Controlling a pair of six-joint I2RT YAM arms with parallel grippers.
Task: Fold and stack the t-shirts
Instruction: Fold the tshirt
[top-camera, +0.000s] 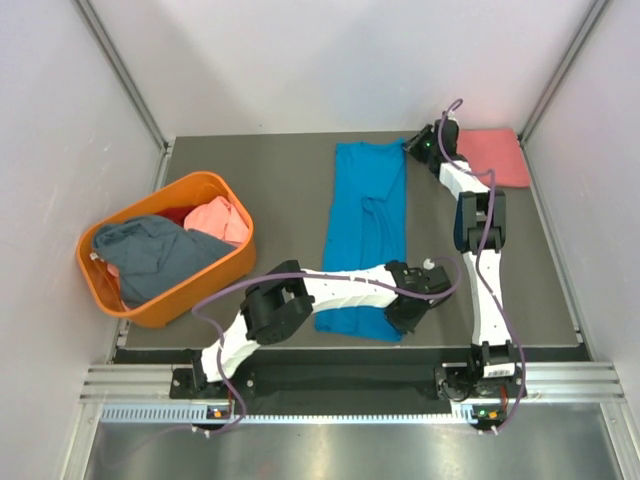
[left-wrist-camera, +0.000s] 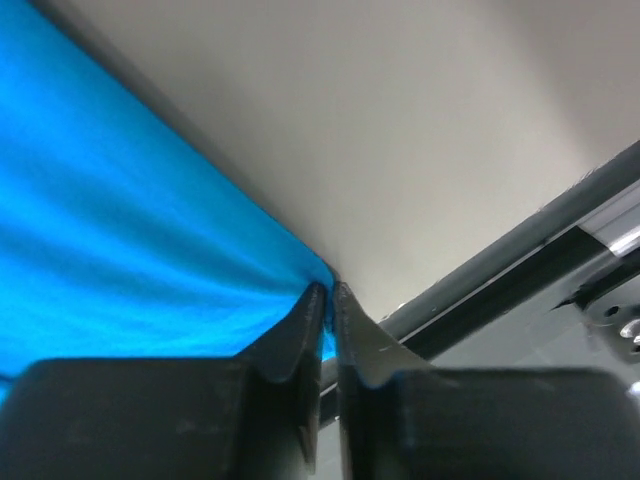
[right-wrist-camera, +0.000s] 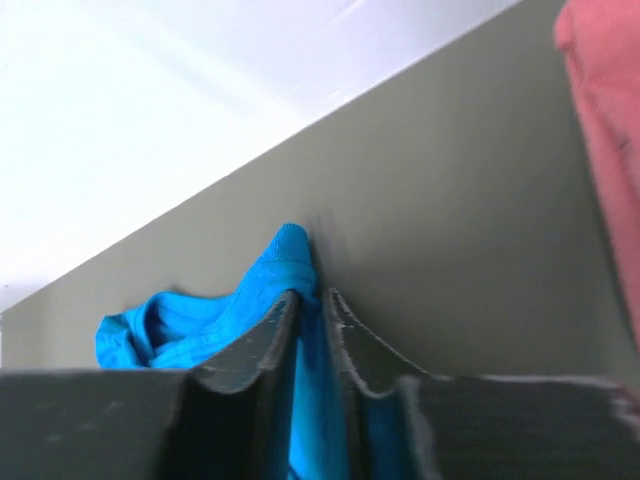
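The left claw (left-wrist-camera: 328, 290) pinches the near corner of the blue shirt (top-camera: 365, 215). The right claw (right-wrist-camera: 312, 292) pinches its far corner, above the tabletop (top-camera: 270, 180).

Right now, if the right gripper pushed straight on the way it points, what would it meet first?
The right gripper is shut on the blue shirt; beyond that, probably the table, depth unclear.
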